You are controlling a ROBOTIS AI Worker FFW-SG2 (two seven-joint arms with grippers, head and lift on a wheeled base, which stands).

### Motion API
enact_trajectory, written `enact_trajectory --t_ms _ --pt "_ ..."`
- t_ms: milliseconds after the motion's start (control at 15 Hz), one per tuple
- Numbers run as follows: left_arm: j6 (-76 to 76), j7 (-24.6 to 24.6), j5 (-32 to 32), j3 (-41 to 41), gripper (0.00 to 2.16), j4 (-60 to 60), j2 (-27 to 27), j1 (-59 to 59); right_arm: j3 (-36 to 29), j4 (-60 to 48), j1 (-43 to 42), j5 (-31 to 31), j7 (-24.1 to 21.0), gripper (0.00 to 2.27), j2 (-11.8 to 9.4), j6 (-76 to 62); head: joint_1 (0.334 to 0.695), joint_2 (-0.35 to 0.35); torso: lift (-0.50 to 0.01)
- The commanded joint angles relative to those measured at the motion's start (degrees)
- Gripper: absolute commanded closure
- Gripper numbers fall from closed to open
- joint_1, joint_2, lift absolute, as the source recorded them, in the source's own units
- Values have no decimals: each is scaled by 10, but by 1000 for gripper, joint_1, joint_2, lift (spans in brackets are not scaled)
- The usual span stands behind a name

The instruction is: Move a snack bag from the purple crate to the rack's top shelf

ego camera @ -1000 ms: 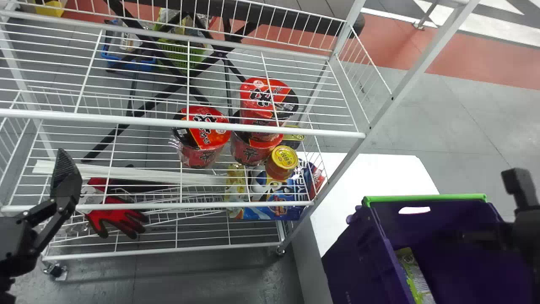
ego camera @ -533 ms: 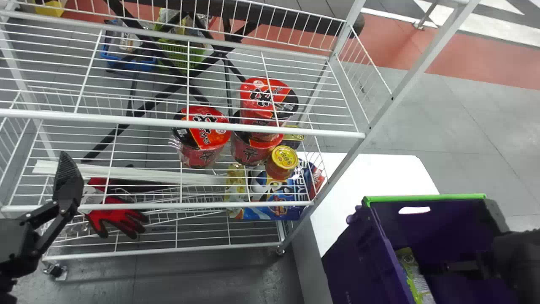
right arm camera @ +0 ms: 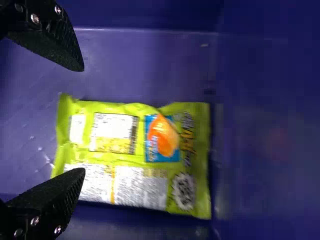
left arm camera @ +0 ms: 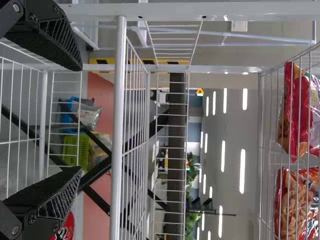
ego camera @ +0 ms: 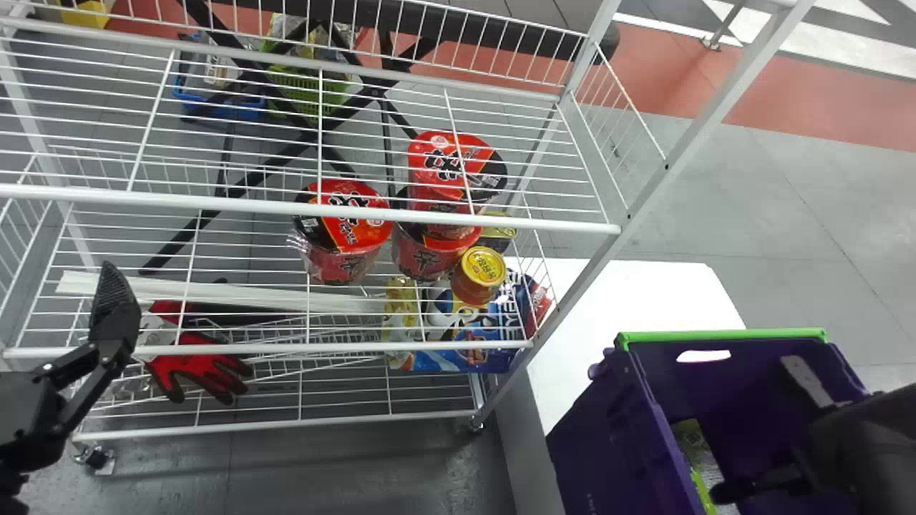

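Note:
The green snack bag (ego camera: 693, 447) lies in the purple crate (ego camera: 723, 335) at the lower right of the head view. My right gripper (ego camera: 753, 428) is inside the crate, over the bag. In the right wrist view the bag (right arm camera: 135, 155) lies flat on the crate's bottom, and my right gripper (right arm camera: 81, 120) stands open, its fingers (right arm camera: 60, 42) spread apart above the bag's near end. At the rack's left front, my left gripper (ego camera: 113, 307) is held up; in the left wrist view this gripper (left arm camera: 79, 119) is open with nothing between its fingers.
The white wire rack (ego camera: 308, 209) holds red noodle cups (ego camera: 343, 236), boxes and a red glove (ego camera: 197, 368). Red snack bags (left arm camera: 295, 200) lie behind wires in the left wrist view. A white table (ego camera: 630, 300) is beside the crate.
My right gripper has come leftward and down from the right edge into the crate, over the bag. The left gripper has sunk very slightly.

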Motion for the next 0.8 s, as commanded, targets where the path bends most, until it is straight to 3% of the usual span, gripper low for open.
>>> enact_trajectory --t_ms 0,200,600,733 --pt "-1 1 8 0 113 1 0 0 -6 12 19 -7 5 107 5 -22 695 -350 -455" --pt "1 -2 7 -7 113 3 0 -4 -57 10 60 -42 5 107 7 -69 695 -350 -455" --pt "-10 2 15 -14 110 17 8 -12 -142 -15 104 -54 -1 107 25 -134 695 -350 -455" --pt "-15 2 16 -16 110 18 11 -11 -142 -5 93 -54 -29 107 26 -118 695 -350 -455"
